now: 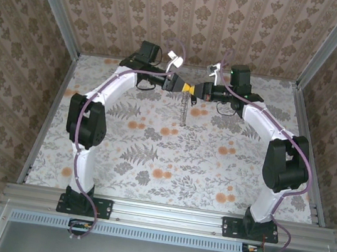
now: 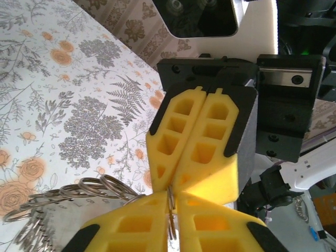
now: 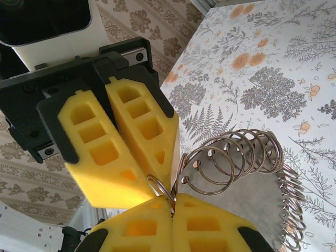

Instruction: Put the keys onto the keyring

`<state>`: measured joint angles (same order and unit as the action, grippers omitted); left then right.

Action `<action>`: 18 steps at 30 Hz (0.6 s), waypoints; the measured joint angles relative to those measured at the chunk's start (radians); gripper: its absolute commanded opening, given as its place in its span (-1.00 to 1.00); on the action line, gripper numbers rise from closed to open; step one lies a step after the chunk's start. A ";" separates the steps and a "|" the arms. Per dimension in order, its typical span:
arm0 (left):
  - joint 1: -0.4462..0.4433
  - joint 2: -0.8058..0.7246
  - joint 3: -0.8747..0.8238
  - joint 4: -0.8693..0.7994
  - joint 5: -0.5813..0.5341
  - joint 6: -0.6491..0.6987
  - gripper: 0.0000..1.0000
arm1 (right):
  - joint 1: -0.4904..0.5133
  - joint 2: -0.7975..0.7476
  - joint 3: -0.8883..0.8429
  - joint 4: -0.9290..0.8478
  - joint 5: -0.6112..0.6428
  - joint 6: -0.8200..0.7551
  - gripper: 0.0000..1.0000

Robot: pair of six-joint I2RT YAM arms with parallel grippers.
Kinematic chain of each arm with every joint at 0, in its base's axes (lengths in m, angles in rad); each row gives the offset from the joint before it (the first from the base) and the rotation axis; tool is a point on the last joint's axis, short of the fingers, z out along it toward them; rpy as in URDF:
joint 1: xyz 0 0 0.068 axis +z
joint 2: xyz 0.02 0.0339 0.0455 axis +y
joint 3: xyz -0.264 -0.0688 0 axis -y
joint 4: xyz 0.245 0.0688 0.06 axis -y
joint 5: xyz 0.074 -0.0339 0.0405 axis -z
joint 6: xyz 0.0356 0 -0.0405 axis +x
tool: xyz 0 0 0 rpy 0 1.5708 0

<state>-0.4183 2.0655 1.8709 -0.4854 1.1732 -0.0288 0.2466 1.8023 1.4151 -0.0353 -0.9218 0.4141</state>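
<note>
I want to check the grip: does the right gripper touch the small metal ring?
Touching. In the right wrist view, the small metal ring runs into the shut seam of the right gripper.

Floral tabletop (image 1: 151, 155); damask-wallpaper walls (image 1: 190, 21); alu rail (image 1: 168, 215) at near edge.

A robot test booth (a lab rig, no home) is being shown: a flower-patterned table (image 1: 150, 161) is being enclosed by wallpapered panels (image 1: 190, 21) in metal framing (image 1: 59, 14), and two robot arms (image 1: 89, 124) are being held on a bolted rail (image 1: 168, 215).
</note>
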 measured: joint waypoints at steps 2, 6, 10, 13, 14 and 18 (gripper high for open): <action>0.000 0.000 0.000 0.001 -0.006 0.000 -1.00 | 0.000 0.000 0.000 0.000 0.000 0.000 -1.00; -0.001 0.000 0.000 0.014 -0.013 -0.009 -1.00 | -0.002 0.000 0.000 0.002 0.001 0.000 -1.00; -0.006 -0.005 -0.044 0.119 -0.010 -0.069 -1.00 | -0.011 0.000 -0.004 0.010 0.003 0.007 -0.48; -0.008 -0.015 -0.103 0.205 -0.014 -0.121 -1.00 | -0.024 -0.010 -0.040 0.032 0.003 0.015 -0.34; -0.009 -0.015 -0.121 0.232 -0.018 -0.138 -1.00 | -0.027 -0.019 -0.058 0.047 -0.002 0.022 -0.33; -0.013 -0.017 -0.171 0.310 -0.026 -0.193 -1.00 | -0.031 -0.074 -0.121 0.101 -0.012 0.042 -0.32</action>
<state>-0.4316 2.0487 1.7000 -0.1757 1.1473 -0.2218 0.2153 1.7287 1.2945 0.0658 -0.9337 0.4561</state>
